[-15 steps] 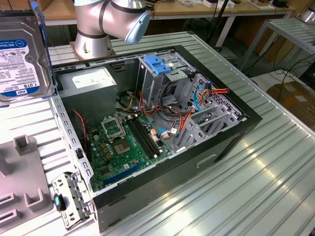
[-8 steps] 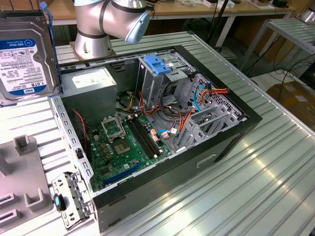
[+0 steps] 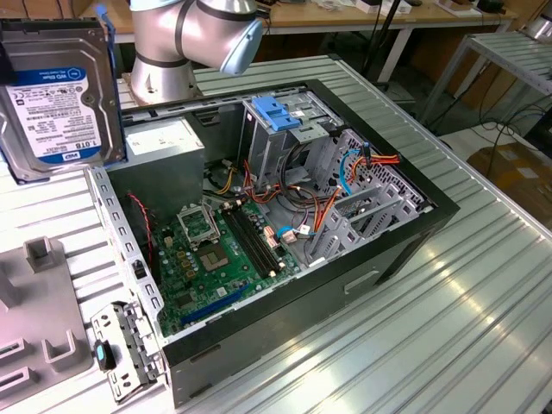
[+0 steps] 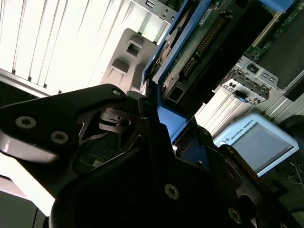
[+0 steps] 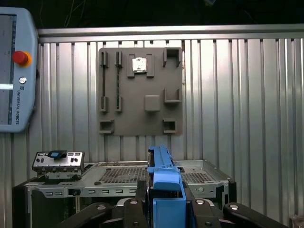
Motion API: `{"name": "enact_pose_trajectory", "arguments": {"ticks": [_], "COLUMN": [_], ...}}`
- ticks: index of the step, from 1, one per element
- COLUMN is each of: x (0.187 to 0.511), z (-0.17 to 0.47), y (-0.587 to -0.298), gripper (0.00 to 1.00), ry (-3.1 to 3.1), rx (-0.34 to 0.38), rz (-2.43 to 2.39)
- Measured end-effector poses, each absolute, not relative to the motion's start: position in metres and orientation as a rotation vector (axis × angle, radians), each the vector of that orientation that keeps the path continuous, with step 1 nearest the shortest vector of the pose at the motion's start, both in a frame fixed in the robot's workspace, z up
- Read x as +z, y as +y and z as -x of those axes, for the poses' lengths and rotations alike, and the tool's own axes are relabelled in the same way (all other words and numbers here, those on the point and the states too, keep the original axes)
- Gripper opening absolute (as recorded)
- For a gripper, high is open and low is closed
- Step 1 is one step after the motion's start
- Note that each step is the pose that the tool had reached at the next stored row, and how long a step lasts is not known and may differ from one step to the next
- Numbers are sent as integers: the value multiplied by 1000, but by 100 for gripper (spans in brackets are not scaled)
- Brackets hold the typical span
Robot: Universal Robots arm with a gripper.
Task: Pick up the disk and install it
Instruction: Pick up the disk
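The disk [image 3: 56, 95], a silver hard drive with a white-and-blue label and a blue plastic frame, hangs in the air at the exterior view's upper left, apart from the open computer case [image 3: 405, 246]. In the first wrist view my gripper [image 5: 165, 192] is shut on the blue frame [image 5: 161, 166], which stands edge-on between the black fingers [image 5: 140, 199]. In the second wrist view the disk's green circuit-board underside [image 4: 202, 40] runs away from the gripper [image 4: 159, 118].
Inside the case stand a grey drive cage with a blue top [image 3: 278, 114], a power supply box [image 3: 164, 142] and the motherboard [image 3: 216, 250]. A grey fixture plate [image 5: 141, 90], a small metal bracket [image 3: 121, 345] and a teach pendant [image 5: 14, 71] lie on the ribbed metal table [image 3: 466, 328].
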State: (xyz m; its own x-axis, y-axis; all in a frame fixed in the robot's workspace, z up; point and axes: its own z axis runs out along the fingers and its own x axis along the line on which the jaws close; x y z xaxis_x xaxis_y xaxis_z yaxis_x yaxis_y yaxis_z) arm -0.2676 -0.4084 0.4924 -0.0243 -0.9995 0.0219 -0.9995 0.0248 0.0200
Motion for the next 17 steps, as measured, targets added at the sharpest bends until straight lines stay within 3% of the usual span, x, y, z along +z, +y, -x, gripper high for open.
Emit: {"name": "enact_pose_trajectory", "arguments": {"ticks": [17], "x": [492], "z": [229], "y": [-409], "gripper": [37], "ry": [-2227], "rx": [2], "rz": [-2173]}}
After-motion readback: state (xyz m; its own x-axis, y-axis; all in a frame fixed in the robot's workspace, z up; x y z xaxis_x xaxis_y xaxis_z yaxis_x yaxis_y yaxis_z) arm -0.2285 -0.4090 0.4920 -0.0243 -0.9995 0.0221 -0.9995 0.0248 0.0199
